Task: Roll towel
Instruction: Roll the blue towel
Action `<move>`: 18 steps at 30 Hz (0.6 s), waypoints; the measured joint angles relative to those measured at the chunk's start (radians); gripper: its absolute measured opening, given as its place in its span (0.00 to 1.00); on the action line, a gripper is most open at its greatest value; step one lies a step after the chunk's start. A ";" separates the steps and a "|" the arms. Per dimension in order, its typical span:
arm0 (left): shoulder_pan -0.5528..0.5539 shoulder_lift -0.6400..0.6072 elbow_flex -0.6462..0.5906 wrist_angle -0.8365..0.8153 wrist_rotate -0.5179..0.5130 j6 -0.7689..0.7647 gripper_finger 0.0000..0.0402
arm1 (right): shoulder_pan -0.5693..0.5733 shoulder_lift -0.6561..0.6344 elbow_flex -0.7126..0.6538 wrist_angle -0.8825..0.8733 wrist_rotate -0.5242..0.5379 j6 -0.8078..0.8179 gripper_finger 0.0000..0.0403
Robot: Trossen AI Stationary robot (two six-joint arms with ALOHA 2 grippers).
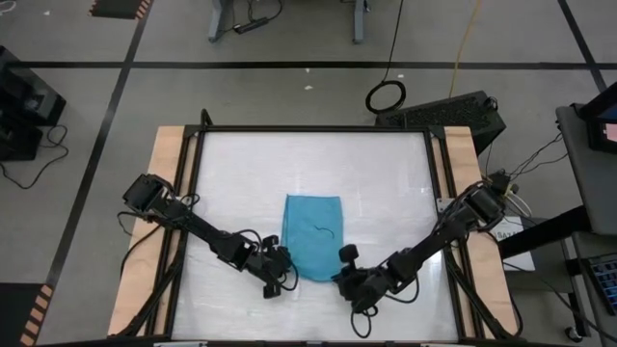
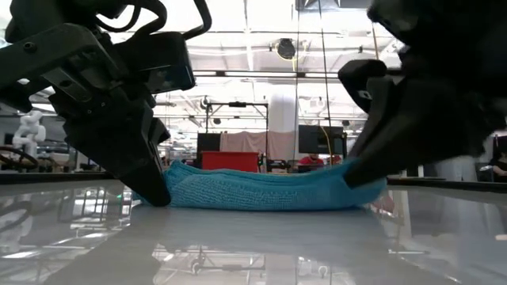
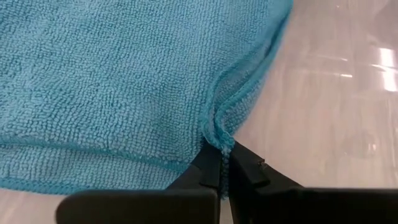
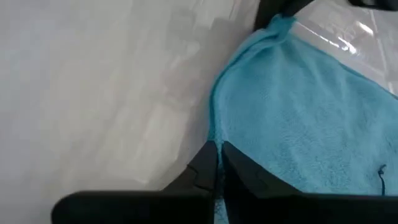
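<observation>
The teal-blue towel [image 1: 313, 236] lies flat on the white tabletop [image 1: 241, 173], its near end slightly raised off the surface in the low view [image 2: 261, 190]. My left gripper [image 1: 286, 274] is shut on the towel's near left corner. My right gripper [image 1: 340, 280] is shut on its near right corner. A short dark thread [image 1: 323, 231] lies on top of the towel. My left gripper pinches the hemmed edge at the towel's near left corner [image 3: 217, 134] between its two fingers, slanting down from the near left. The cloth puckers into a small ridge at the fingertips [image 3: 210, 163]. The rest of the towel lies on the table. My right gripper pinches the towel's edge at the near right corner [image 4: 214, 135] between its two fingers, slanting down from the near right. The edge is lifted a little at the fingertips [image 4: 239, 163]. The remainder of the cloth rests on the table.
Bare white tabletop surrounds the towel on all sides, bounded by a black frame [image 1: 318, 129] and wooden side strips [image 1: 166, 173]. Beyond the table are floor cables and equipment.
</observation>
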State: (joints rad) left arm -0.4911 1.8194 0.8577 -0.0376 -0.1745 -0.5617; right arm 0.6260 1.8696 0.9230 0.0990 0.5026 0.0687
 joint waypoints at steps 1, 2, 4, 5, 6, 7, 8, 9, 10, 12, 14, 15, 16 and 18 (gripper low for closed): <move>0.000 0.000 0.000 0.000 0.004 0.002 0.03 | -0.006 -0.008 0.000 0.003 -0.001 0.032 0.02; 0.001 0.000 0.000 -0.001 0.006 0.004 0.03 | -0.013 -0.016 0.000 0.002 -0.009 0.070 0.02; -0.002 -0.005 0.000 -0.001 0.008 0.020 0.03 | -0.034 -0.030 0.000 -0.004 -0.039 0.153 0.01; -0.004 -0.009 0.000 -0.002 0.009 0.027 0.03 | -0.046 -0.036 0.000 -0.005 -0.066 0.190 0.01; -0.005 -0.014 0.000 -0.002 0.009 0.034 0.03 | -0.060 -0.040 0.000 -0.005 -0.098 0.229 0.01; -0.007 -0.017 -0.001 -0.003 0.010 0.047 0.03 | -0.074 -0.041 0.000 -0.004 -0.130 0.269 0.01; -0.008 -0.021 -0.001 -0.004 0.012 0.053 0.03 | -0.090 -0.041 0.000 -0.006 -0.170 0.317 0.01; -0.010 -0.029 -0.001 -0.009 0.018 0.057 0.04 | -0.105 -0.041 0.000 -0.012 -0.202 0.367 0.01; -0.013 -0.036 -0.002 -0.013 0.027 0.069 0.05 | -0.120 -0.041 0.000 -0.020 -0.236 0.409 0.01; -0.023 -0.045 -0.003 -0.021 0.038 0.073 0.09 | -0.144 -0.041 0.000 -0.018 -0.270 0.460 0.00; -0.031 -0.053 -0.003 -0.036 0.043 0.076 0.14 | -0.158 -0.041 0.000 -0.019 -0.274 0.485 0.00; -0.037 -0.058 -0.003 -0.043 0.042 0.079 0.17 | -0.164 -0.041 0.000 -0.019 -0.279 0.493 0.00; -0.042 -0.061 -0.003 -0.049 0.041 0.079 0.19 | -0.171 -0.041 0.000 -0.019 -0.293 0.499 0.00; -0.053 -0.066 -0.003 -0.058 0.035 0.081 0.24 | -0.185 -0.041 0.000 -0.019 -0.321 0.513 0.00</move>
State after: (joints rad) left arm -0.5440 1.7533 0.8551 -0.0956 -0.1397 -0.4811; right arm 0.4414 1.8286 0.9226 0.0799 0.1817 0.5821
